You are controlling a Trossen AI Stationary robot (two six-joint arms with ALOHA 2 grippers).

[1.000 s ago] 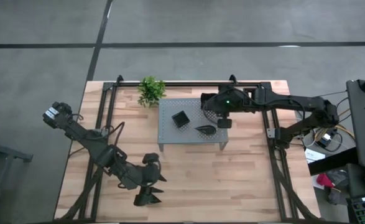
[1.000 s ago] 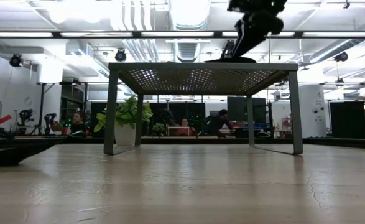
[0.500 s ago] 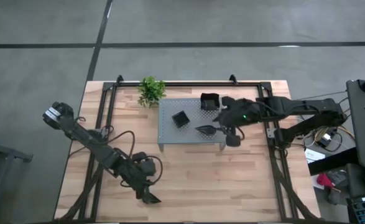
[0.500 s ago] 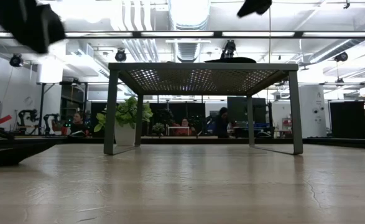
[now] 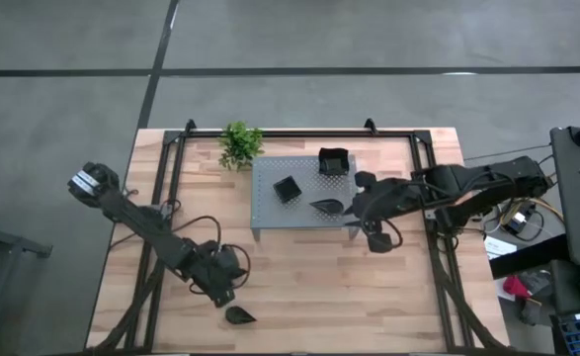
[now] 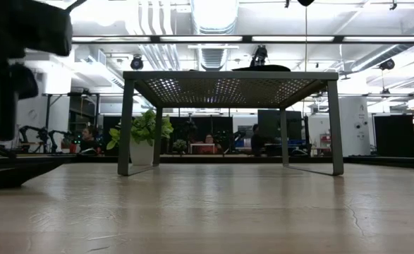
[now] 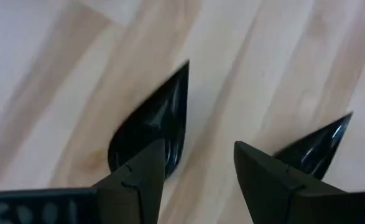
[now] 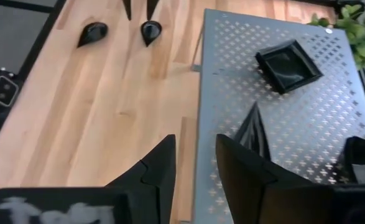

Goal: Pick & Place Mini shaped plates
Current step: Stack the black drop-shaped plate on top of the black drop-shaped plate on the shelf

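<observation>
the room beyond is a big open workshop with strip lights, ceiling ducts, screens and a few seated people far back, over a grey concrete floor (image 5: 290,40). the pale wood table (image 5: 299,287) has black rails along its edges. near its far side stands the grey perforated stand (image 5: 270,210), with a small green plant (image 5: 239,143) just beside its far left corner. on the stand sit a larger square plate (image 5: 333,161), a smaller square plate (image 5: 287,189) and a teardrop plate (image 5: 326,206). the left gripper (image 5: 220,292) hovers low at the near left, jaws open and empty, just above two teardrop plates (image 7: 154,127) (image 7: 316,149) on the wood. the right gripper (image 5: 376,237) hangs off the stand's right end, jaws parted, holding nothing.
</observation>
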